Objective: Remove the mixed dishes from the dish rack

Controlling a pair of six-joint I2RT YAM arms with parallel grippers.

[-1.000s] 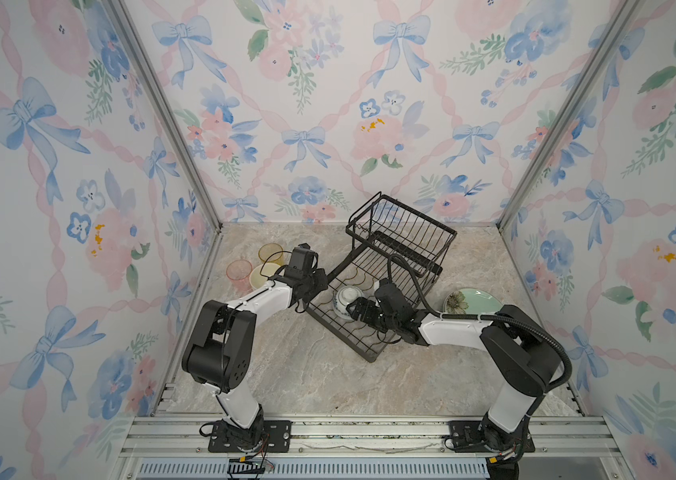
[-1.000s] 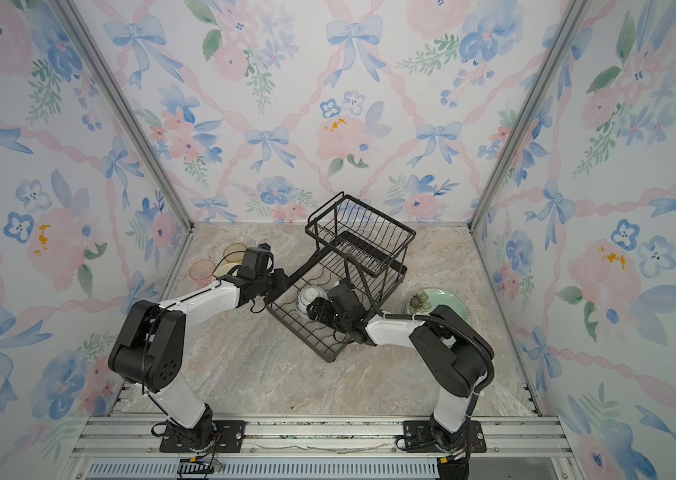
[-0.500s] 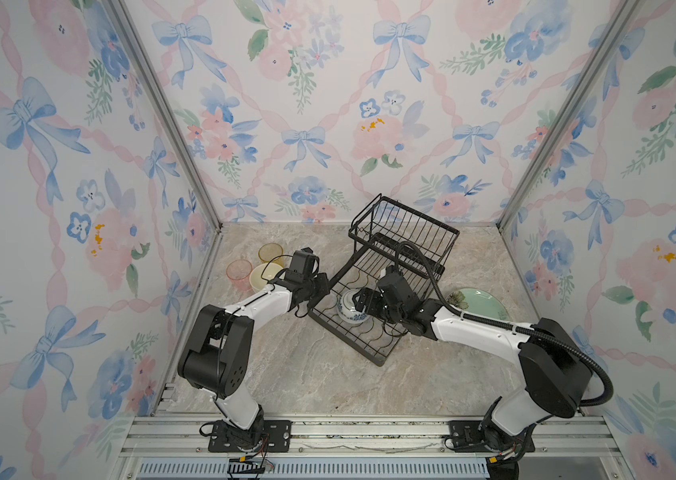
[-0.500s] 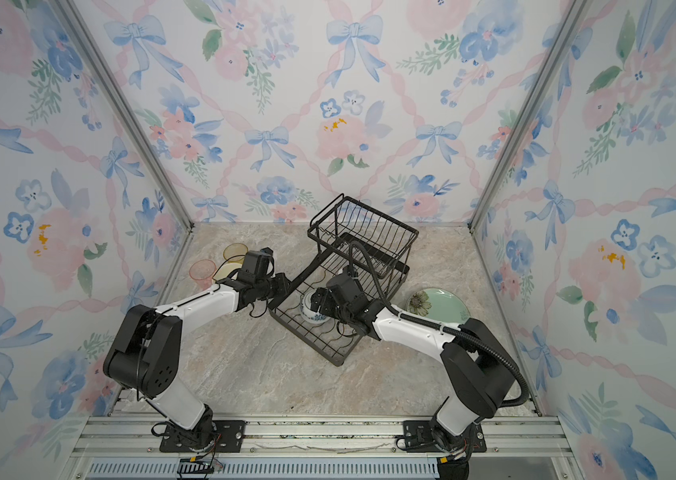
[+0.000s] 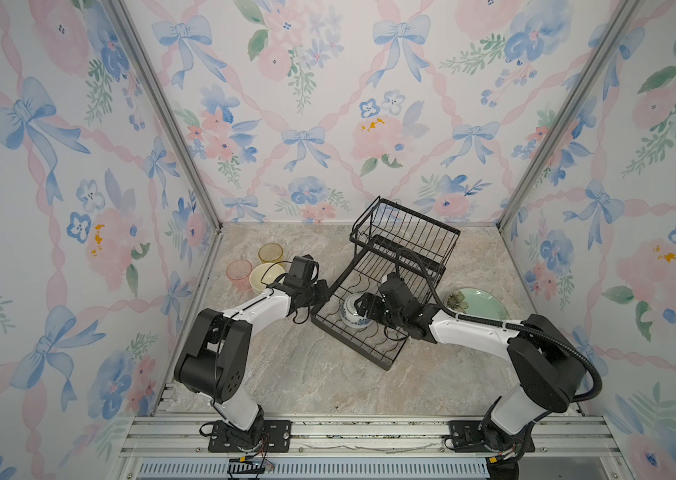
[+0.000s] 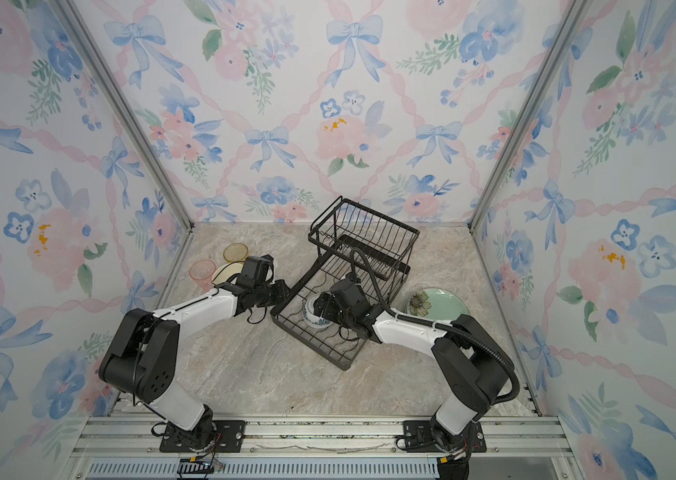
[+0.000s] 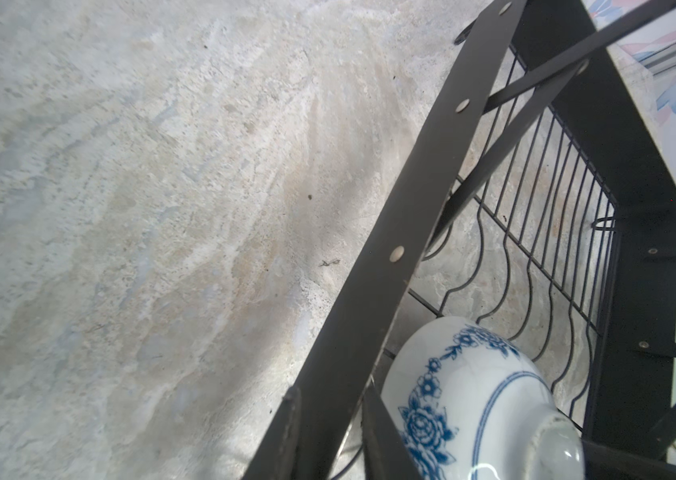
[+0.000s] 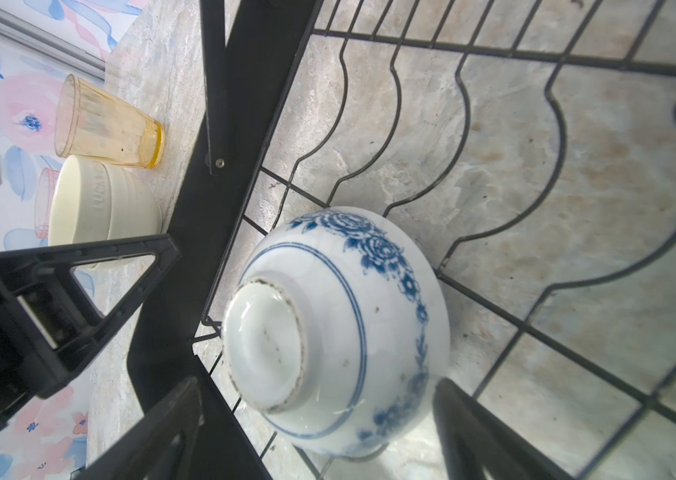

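The black wire dish rack (image 5: pixel 404 237) (image 6: pixel 363 237) stands askew on the marble table. A blue-and-white bowl (image 5: pixel 352 313) (image 6: pixel 314 316) (image 8: pixel 340 316) (image 7: pixel 473 399) lies upside down in its lower tray. My left gripper (image 5: pixel 321 293) (image 6: pixel 282 293) (image 7: pixel 336 436) is shut on the rack's side rail (image 7: pixel 411 208), one finger on each side of it. My right gripper (image 5: pixel 363 305) (image 6: pixel 321 305) (image 8: pixel 319 432) is open, and its fingers (image 8: pixel 473 428) straddle the bowl with a gap on both sides.
Outside the rack, at the left, stand a yellow tumbler (image 5: pixel 270 252) (image 8: pixel 107 124), a pink tumbler (image 5: pixel 239 272) and a cream bowl (image 5: pixel 265 277) (image 8: pixel 103 208). A pale green plate (image 5: pixel 478 303) lies to the right of the rack. The upper basket tier (image 5: pixel 406 226) holds nothing.
My right arm swung its elbow out and partly back, and its gripper shifted around the bowl with jaws still wide. The left gripper kept its hold on the rail.
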